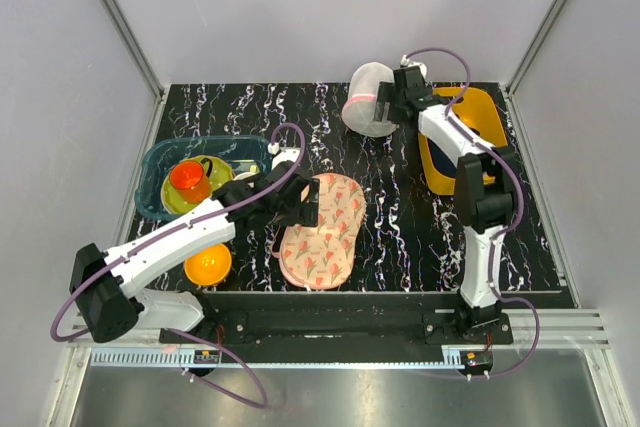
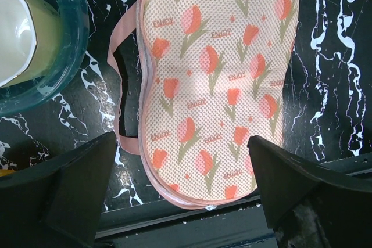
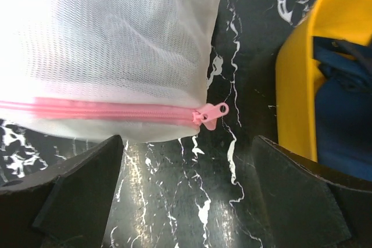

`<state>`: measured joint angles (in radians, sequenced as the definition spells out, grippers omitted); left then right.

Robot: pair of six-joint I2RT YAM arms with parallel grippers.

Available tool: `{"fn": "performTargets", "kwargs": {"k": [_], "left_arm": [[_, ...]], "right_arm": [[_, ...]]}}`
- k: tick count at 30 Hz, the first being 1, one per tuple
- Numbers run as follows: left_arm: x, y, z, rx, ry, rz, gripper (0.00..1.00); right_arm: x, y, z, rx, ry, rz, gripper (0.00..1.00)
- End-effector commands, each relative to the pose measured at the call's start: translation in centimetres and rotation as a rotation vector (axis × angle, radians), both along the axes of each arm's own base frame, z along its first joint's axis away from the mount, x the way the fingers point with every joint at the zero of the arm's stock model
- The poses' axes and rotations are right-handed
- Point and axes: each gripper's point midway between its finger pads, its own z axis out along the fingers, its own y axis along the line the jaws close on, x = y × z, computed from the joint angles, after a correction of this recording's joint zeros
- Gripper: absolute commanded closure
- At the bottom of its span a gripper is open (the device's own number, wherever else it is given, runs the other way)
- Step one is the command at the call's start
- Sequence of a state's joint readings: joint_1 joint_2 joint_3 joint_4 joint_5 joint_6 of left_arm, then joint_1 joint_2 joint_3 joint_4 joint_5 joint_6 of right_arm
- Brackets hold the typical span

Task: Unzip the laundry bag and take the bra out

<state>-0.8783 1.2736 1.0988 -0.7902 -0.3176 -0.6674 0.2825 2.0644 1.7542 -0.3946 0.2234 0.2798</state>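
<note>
Right gripper (image 3: 187, 143) stands wide open and empty just short of the bag (image 3: 116, 45), one finger to each side of the zipper pull (image 3: 212, 114); left gripper (image 2: 180, 140) is spread just as wide, empty, over the pad (image 2: 215, 79). Table (image 1: 400, 227) is black with white veining; the yellow bin (image 3: 302, 85) at its right is cut off by the frame, and the navy garment (image 3: 343, 114) inside shows only in part; the teal bin (image 1: 160, 162) at the left holds an orange cup (image 1: 188, 182) and greenish dishes hard to tell apart; the floral pad lies mid-table, its strap (image 2: 119, 85) looping out beside the teal bin. The bag lies at the far edge, near the yellow bin; its zipper (image 3: 99, 110) is shut along the stretch that shows, the rest out of frame; the bra cannot be made out through the bright mesh.
</note>
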Motion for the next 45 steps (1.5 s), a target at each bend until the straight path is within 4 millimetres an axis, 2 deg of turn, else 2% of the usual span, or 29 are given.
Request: {"fn": "performTargets", "kwargs": {"k": [1,6,9,10,12,13,14,16,17,18,19,23,24,27,29,30,31,33,34,35,36,38,39,40,41,42,45], "left_arm": [[0.5,-1.0,2.4,-0.086,-0.042,0.003,0.01],[-0.1,-0.4,2.0,-0.088,-0.030,0.012,0.01],[-0.2,-0.2,1.4,-0.085,-0.020,0.024,0.01],[-0.2,-0.3,1.2,-0.085,-0.015,0.027,0.01],[-0.3,-0.6,1.0,-0.085,0.001,0.017,0.01],[-0.2,-0.8,1.1,-0.089,0.002,0.011,0.01],[-0.2,-1.0,1.1,-0.090,0.006,0.009,0.01],[-0.2,-1.0,1.1,-0.090,0.006,0.009,0.01],[-0.2,-0.9,1.1,-0.091,0.005,0.009,0.01],[-0.3,-0.9,1.2,-0.092,0.004,0.009,0.01],[-0.4,-0.8,1.1,-0.093,0.006,0.011,0.01],[-0.6,-0.4,1.2,-0.101,0.000,0.019,0.01],[-0.6,-0.3,1.2,-0.103,-0.003,0.023,0.01],[-0.7,-0.2,1.3,-0.108,-0.004,0.025,0.01],[-0.7,-0.3,1.3,-0.108,-0.002,0.020,0.01],[-0.6,-0.4,1.5,-0.112,-0.006,0.019,0.01],[-0.5,-0.4,1.5,-0.109,-0.007,0.018,0.01],[-0.4,-0.5,1.8,-0.109,-0.015,0.014,0.01],[-0.4,-0.5,1.8,-0.107,-0.015,0.015,0.01],[-0.3,-0.5,1.9,-0.108,-0.019,0.015,0.01],[-0.3,-0.5,2.0,-0.109,-0.020,0.015,0.01],[-0.4,-0.4,2.0,-0.109,-0.020,0.015,0.01],[-0.5,-0.3,2.0,-0.105,-0.017,0.017,0.01],[-0.5,-0.1,1.8,-0.100,-0.014,0.018,0.01],[-0.6,0.0,1.9,-0.098,-0.017,0.021,0.01],[-0.7,0.2,1.8,-0.095,-0.016,0.022,0.01],[-0.8,0.5,1.7,-0.090,-0.016,0.027,0.01]], "right_arm": [[3.3,1.7,1.5,0.007,-0.098,0.064,0.00],[4.4,1.9,0.4,-0.009,-0.094,0.072,0.01],[4.4,2.4,1.3,0.030,-0.127,0.077,0.00],[4.4,2.6,2.3,0.050,-0.180,0.087,0.04],[4.2,3.5,3.0,0.091,-0.230,0.132,0.11],[4.2,3.8,3.4,0.103,-0.263,0.147,0.20],[4.1,4.1,3.5,0.115,-0.265,0.159,0.38],[4.3,4.3,3.4,0.127,-0.256,0.163,0.61],[4.2,4.7,3.4,0.139,-0.251,0.176,0.89],[4.0,4.7,3.1,0.149,-0.240,0.174,1.00],[3.8,4.8,4.0,0.162,-0.257,0.173,1.00],[1.5,4.8,6.0,0.219,-0.278,0.183,1.00],[0.3,4.7,7.2,0.240,-0.290,0.175,1.00],[-1.0,4.2,10.3,0.260,-0.371,0.178,1.00],[-1.5,3.9,10.7,0.224,-0.366,0.196,1.00],[-1.2,4.0,11.8,0.212,-0.385,0.205,1.00],[-1.5,3.6,10.9,0.186,-0.340,0.200,1.00],[-0.9,3.4,10.8,0.148,-0.335,0.210,1.00],[-0.8,3.5,10.3,0.139,-0.322,0.219,0.86],[-0.5,3.6,10.0,0.111,-0.315,0.239,0.68],[0.4,3.8,9.8,0.093,-0.311,0.253,0.46],[1.1,3.6,8.0,0.030,-0.251,0.272,0.09],[2.9,3.9,7.7,0.009,-0.242,0.281,0.07],[2.6,4.0,5.9,-0.016,-0.161,0.304,0.06],[3.1,3.9,5.3,-0.046,-0.135,0.320,0.04],[4.4,4.3,4.9,-0.059,-0.127,0.327,0.04],[5.2,4.6,2.8,-0.086,-0.077,0.364,0.04]]}}
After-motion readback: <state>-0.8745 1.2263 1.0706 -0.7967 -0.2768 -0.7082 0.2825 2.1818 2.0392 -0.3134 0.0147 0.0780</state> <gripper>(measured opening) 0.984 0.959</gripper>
